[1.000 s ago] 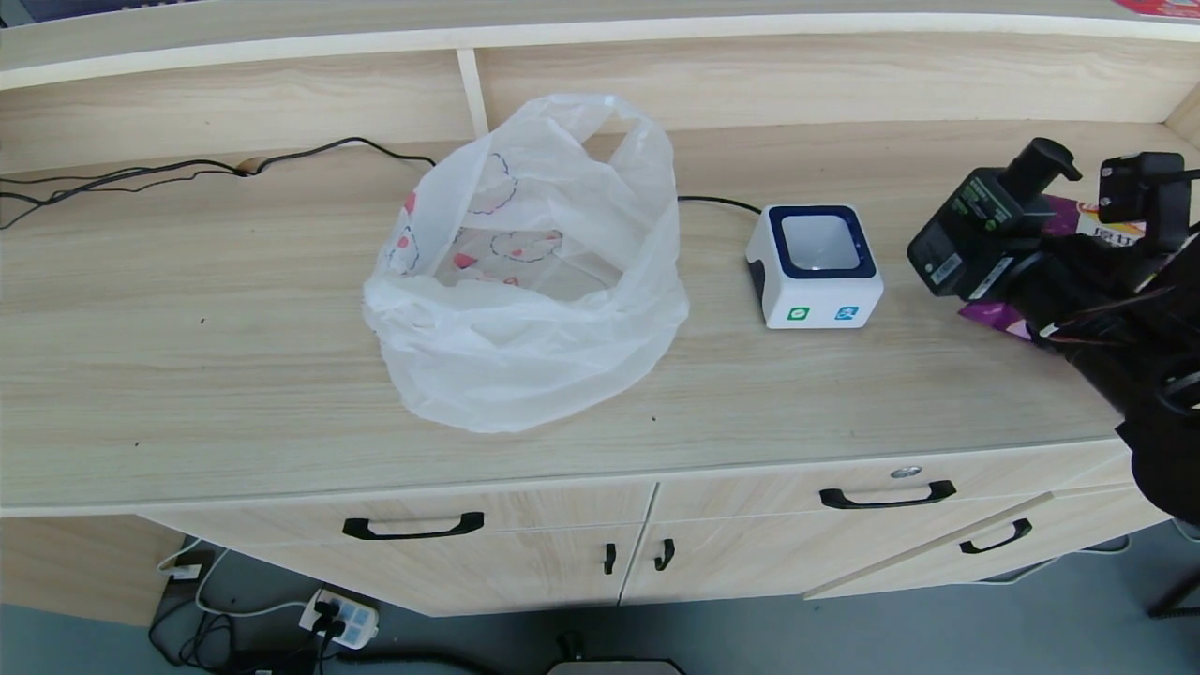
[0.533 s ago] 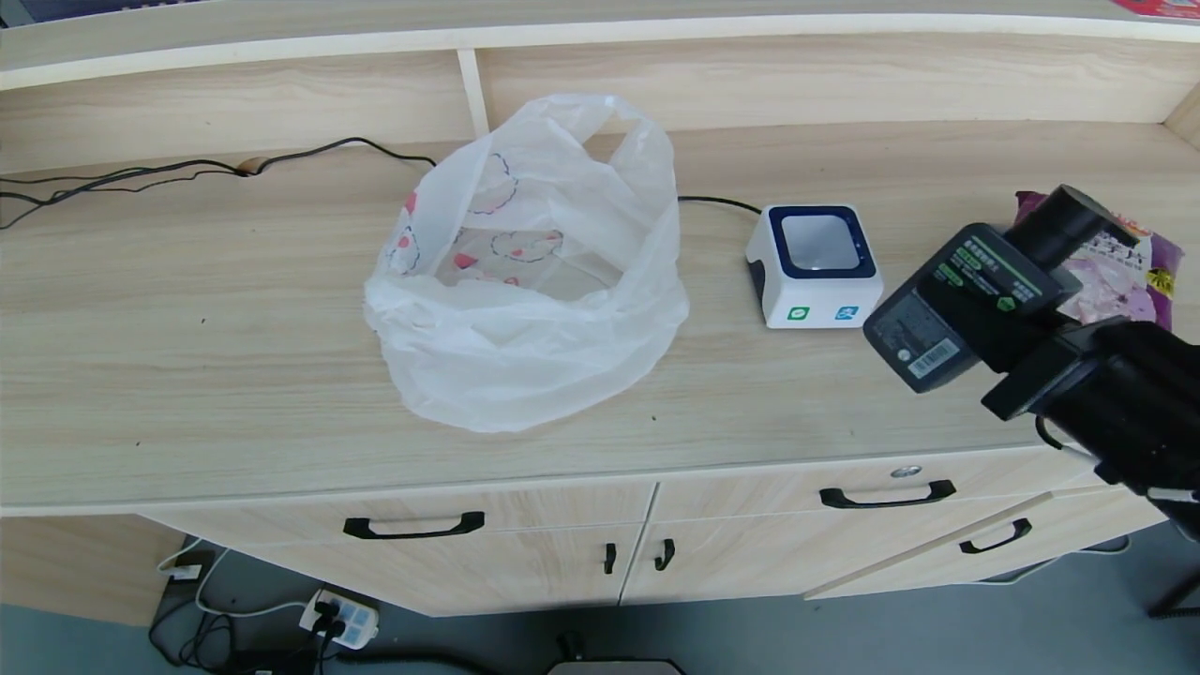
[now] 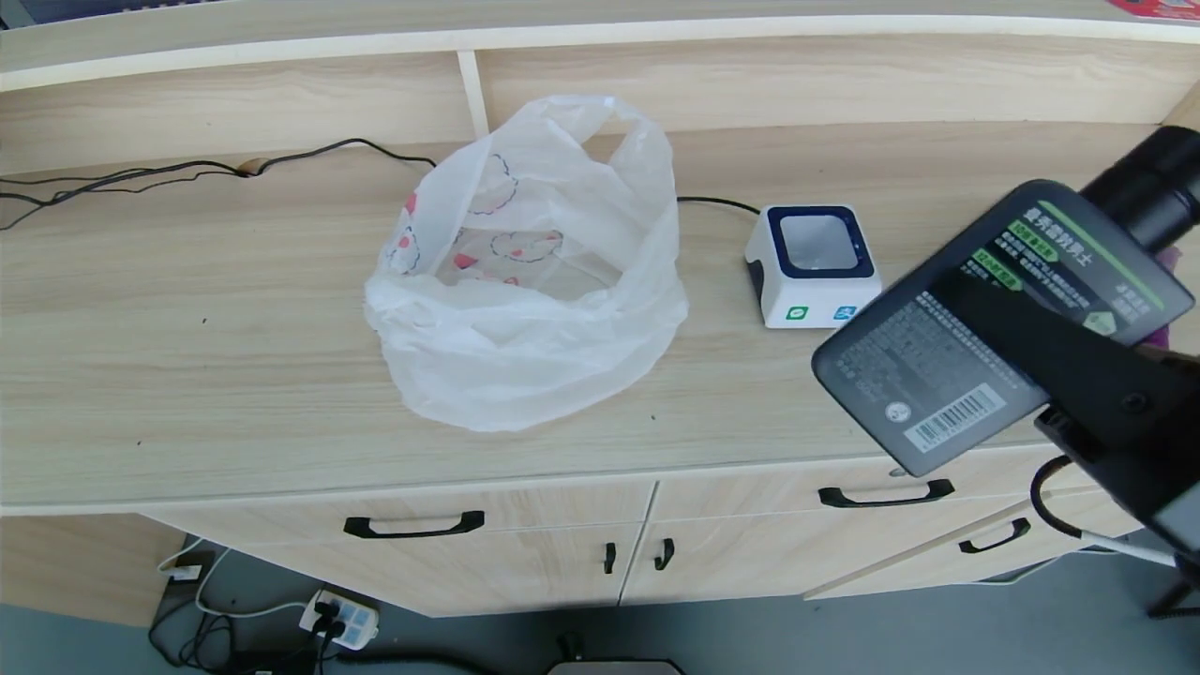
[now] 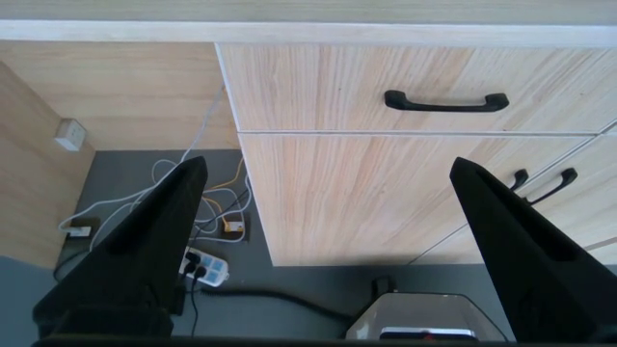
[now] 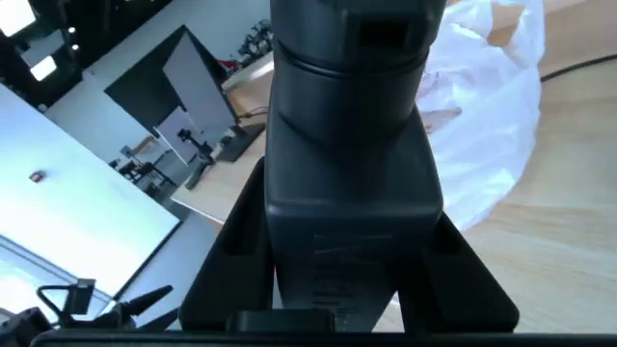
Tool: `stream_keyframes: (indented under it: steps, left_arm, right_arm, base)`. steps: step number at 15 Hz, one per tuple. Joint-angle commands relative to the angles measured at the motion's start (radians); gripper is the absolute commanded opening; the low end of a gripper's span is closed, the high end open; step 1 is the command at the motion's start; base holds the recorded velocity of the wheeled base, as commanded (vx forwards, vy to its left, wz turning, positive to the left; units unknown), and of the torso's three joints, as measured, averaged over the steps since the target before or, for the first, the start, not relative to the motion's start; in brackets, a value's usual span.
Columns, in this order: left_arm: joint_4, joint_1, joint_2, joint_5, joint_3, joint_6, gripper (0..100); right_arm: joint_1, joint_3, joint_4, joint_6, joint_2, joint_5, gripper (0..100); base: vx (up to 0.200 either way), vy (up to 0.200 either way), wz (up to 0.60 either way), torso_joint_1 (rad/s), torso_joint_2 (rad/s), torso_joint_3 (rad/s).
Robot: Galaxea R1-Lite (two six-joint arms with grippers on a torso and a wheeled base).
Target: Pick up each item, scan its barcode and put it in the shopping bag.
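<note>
Light wood makes up the long desk (image 3: 187, 375). It has a low wall and shelf (image 3: 281, 94) along its far side and drawers (image 3: 525, 511) under its near edge. Lots of bare wood lies left of the bag. A strip of bare wood runs between the bag and the near edge.

The white shopping bag (image 3: 525, 356) sits in the middle of the desk. Its mouth is wide open and faces up. Its far handles stand close to the shelf wall.

The black bottle (image 3: 923, 361) is held up in the air on the right, close to the head camera. It hides part of the desk's near edge. It lies tilted, with its cap (image 3: 1153, 183) toward the far right. Its barcode (image 3: 956, 417) faces up. The right claw (image 5: 349, 265) is clamped on the black bottle, one finger on each side.

The small white scanner (image 3: 814, 267) with the blue rim stands on the desk just right of the bag. A small gap of wood lies between them. The bottle shows on the scanner's near right side.

Thin black cables (image 3: 187, 169) lie on the far left of the desk, and one runs up to the bag.

The left claw (image 4: 323, 178) hangs low in front of the drawers, below the desk top. Its two fingers are wide apart.
</note>
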Motion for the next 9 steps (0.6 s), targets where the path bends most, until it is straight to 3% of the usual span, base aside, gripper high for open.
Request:
stream_keyframes:
  steps: [1, 5, 9]
  left_arm:
    - [-0.002, 0.0, 0.0, 0.0, 0.0, 0.0, 100]
    - [-0.002, 0.0, 0.0, 0.0, 0.0, 0.0, 100]
    - [-0.002, 0.0, 0.0, 0.0, 0.0, 0.0, 100]
  right_arm:
    - [0.052, -0.147, 0.036, 0.055, 0.088, 0.0, 0]
    - [0.2, -0.322, 0.188, 0.197, 0.107, 0.002, 0]
    - [0.274, -0.339, 0.198, 0.203, 0.11, 0.049, 0]
  base:
    - [0.0, 0.0, 0.0, 0.0, 0.0, 0.0]
    - [0.0, 0.0, 0.0, 0.0, 0.0, 0.0]
    - [0.0, 0.0, 0.0, 0.0, 0.0, 0.0]
